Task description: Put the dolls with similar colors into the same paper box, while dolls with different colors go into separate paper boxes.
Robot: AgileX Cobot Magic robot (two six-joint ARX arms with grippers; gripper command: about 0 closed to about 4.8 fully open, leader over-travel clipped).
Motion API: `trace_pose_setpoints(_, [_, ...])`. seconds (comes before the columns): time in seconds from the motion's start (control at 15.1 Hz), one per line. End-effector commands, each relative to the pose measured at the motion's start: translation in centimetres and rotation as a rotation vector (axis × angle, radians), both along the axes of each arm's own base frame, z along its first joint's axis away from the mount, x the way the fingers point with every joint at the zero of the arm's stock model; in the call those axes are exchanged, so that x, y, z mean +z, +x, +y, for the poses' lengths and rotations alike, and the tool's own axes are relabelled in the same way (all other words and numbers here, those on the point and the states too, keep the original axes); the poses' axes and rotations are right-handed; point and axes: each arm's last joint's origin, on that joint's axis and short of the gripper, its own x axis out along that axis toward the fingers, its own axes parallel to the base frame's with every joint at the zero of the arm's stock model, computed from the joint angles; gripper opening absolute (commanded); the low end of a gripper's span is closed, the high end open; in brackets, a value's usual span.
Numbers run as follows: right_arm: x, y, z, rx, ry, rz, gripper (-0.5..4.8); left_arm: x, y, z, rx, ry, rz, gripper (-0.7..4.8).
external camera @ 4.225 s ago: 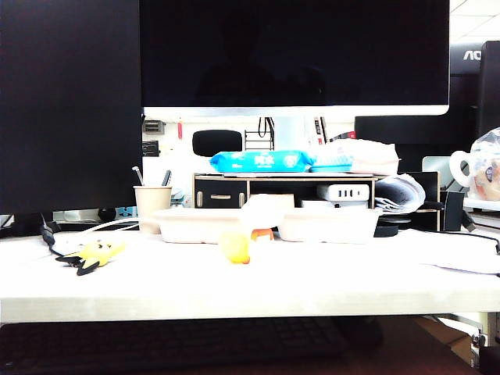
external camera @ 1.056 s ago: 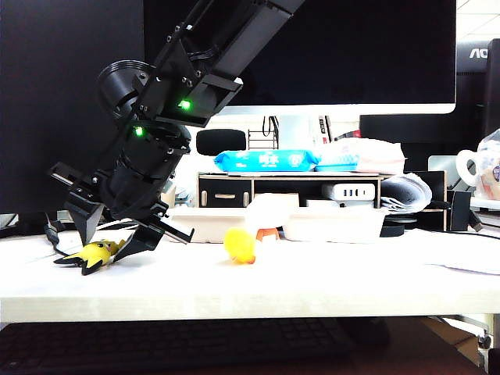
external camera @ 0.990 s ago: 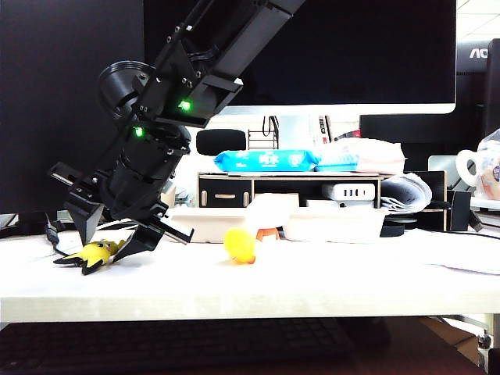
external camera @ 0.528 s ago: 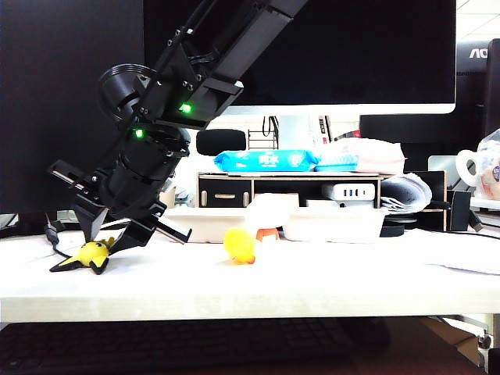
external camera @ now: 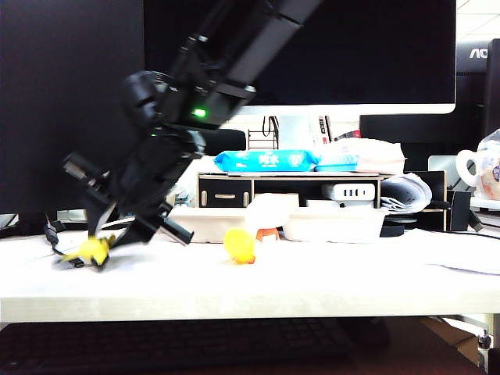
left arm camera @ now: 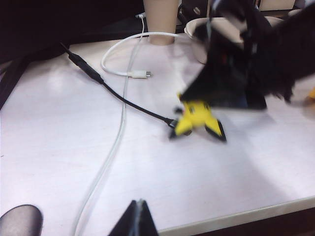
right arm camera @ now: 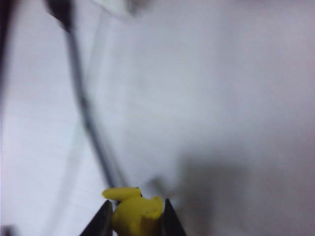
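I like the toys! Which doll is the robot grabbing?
The flat yellow doll with black tips, pinched in the right gripper. The rounded yellow-orange doll sits untouched.

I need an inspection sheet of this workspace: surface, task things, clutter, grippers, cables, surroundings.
Surface: white table, brightly lit.
Job's things: flat yellow doll at far left, between the right gripper's fingers; yellow-orange doll mid-table; white doll behind it; two paper boxes at the back, contents not visible.
Clutter: paper cup, blue wipes pack, black drawer shelf.
Grippers: right gripper shut on the flat yellow doll, blurred; left gripper at the near table edge, fingertips together.
Cables: black cable and white cable beside the flat doll.
Surroundings: dark monitor behind.
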Motion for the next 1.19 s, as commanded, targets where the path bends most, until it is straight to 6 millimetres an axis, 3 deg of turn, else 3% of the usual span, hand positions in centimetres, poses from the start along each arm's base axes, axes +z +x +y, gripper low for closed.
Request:
trace_pose_setpoints(0.07, [2.1,1.0,0.0,0.017,0.098,-0.044,0.08,0.3,0.0,0.0,-0.005,0.0,-0.025,-0.05])
trace_pose_setpoints(0.4, [4.8,3.8,-1.8,0.019,0.171,-0.098,0.08,0.9,-0.4,0.0,-0.004,-0.009,-0.094,-0.05])
trace_pose_setpoints(0.59, [6.2,7.2,-5.3,-0.032,0.204,-0.141,0.08,1.4,-0.7,0.1,-0.006,-0.017,-0.151,-0.05])
trace_pose_setpoints(0.99, [6.3,10.5,-9.6,-0.161,0.154,-0.242,0.08,1.4,-1.0,-1.1,-0.123,-0.027,-0.154,-0.05])
trace_pose_setpoints(1.19, [5.4,11.6,-10.4,-0.206,0.159,-0.278,0.08,1.7,-1.2,-1.2,-0.136,-0.036,-0.192,-0.05])
